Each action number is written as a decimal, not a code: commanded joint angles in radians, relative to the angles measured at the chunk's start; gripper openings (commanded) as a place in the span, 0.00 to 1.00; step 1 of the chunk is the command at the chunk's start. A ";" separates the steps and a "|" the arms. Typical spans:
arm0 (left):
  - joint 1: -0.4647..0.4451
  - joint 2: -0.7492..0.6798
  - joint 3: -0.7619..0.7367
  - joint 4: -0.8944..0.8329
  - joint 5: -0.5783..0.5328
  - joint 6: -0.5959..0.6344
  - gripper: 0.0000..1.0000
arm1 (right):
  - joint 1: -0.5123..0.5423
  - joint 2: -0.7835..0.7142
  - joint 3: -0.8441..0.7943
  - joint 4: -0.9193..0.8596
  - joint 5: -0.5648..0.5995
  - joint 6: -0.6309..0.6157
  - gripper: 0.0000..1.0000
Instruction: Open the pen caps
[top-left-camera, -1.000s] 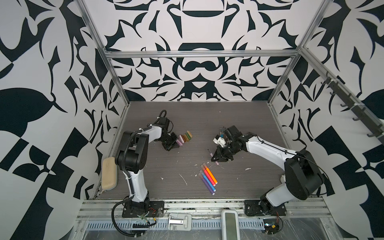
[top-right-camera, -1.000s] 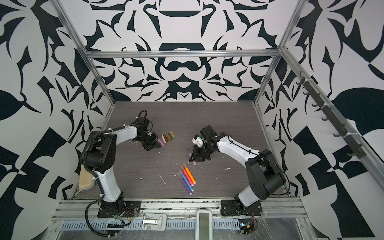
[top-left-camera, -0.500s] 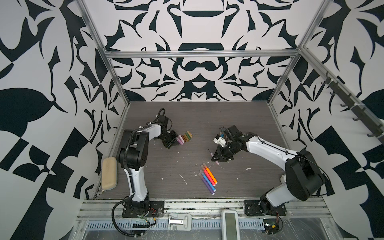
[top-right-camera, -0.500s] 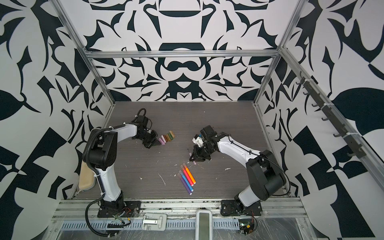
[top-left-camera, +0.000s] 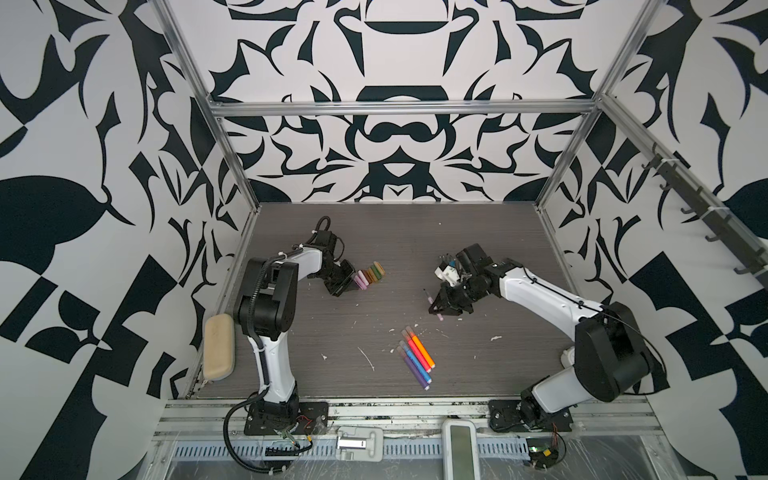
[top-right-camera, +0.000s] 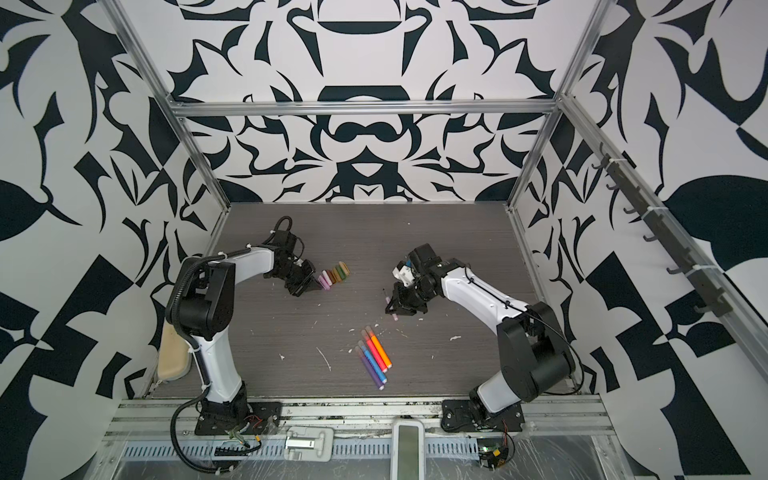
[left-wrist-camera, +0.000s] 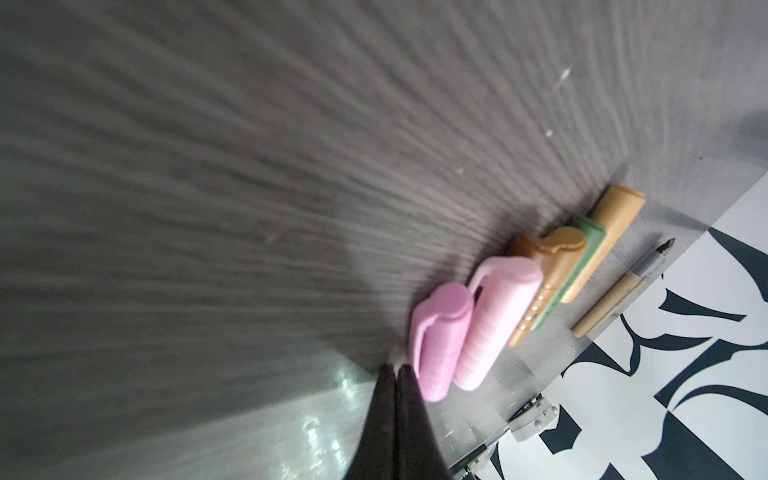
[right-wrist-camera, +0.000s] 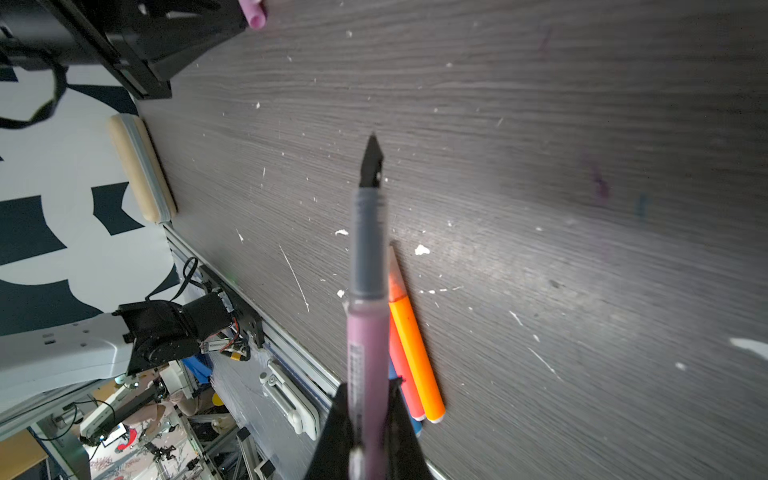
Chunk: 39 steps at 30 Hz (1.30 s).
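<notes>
Motion over the last second has been slight on both sides. My left gripper (left-wrist-camera: 395, 374), clenched on nothing, was at the end of the row of short stubby plastic pen caps (top-left-camera: 370, 275) a second ago and is there now. Its tips sit just beside the lilac-pink ribbed cap (left-wrist-camera: 432, 340) that closes the row toward the left edge of the dark grey wood-grain worktop (top-left-camera: 374, 232). My right gripper (right-wrist-camera: 370, 386), right of the worktop's centre, has barely drifted. It is grasping the slim pink pen body with grey grip and bare black nib (right-wrist-camera: 368, 332), held at a slant. I read that as this pen's cap being off and parked with the olive, brown, tan and pink ones, so this step is nearly closed. What remains, I'd judge, is laying the body beside the uncapped tan pen body to the right of the row of caps. I can spot four capped pens near the front edge.
</notes>
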<state>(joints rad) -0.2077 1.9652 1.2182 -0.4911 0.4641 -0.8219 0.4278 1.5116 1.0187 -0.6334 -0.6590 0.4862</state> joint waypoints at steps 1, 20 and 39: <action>0.007 0.057 0.010 -0.036 -0.050 0.021 0.00 | -0.042 -0.048 0.056 -0.046 0.020 -0.043 0.00; 0.029 -0.078 -0.103 -0.027 -0.059 0.044 0.00 | -0.416 0.174 0.155 0.038 0.142 -0.100 0.00; 0.092 -0.305 -0.178 -0.098 -0.011 0.154 0.00 | -0.460 0.537 0.354 0.069 0.134 -0.233 0.03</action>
<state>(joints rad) -0.1272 1.6722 1.0534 -0.5278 0.4366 -0.7013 -0.0265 2.0232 1.3361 -0.5716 -0.5327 0.2775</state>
